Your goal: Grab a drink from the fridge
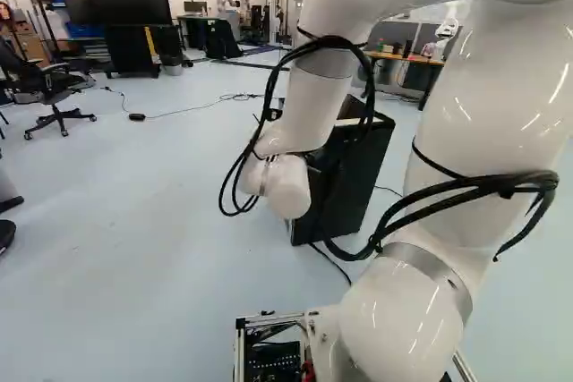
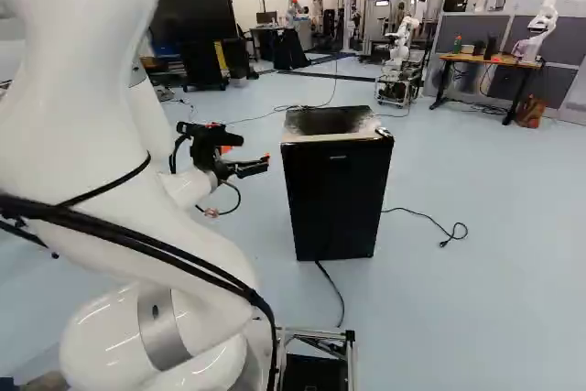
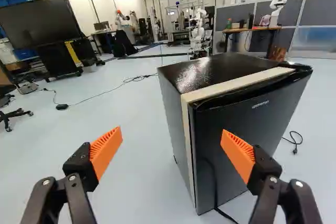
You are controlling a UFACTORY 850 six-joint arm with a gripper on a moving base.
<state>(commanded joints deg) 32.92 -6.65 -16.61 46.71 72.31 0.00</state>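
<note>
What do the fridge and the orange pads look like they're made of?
The fridge looks like coated metal, black; its top is glossy, with speckled glare, though plastic panels are possible. The pads are probably rubber or molded plastic, with a matte finish: their inner faces show fine ridges and no sharp shine.

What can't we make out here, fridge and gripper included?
- Contents of the fridge: hidden by its door and walls, all views.
- Gripper: mostly hidden behind the arm, left base view.
- Cord at the fridge's front: near end out of sight at the base frame, right base view; cut off by the edge, wrist view.
- Green item on the far desk: too small to identify, right base view.
</note>
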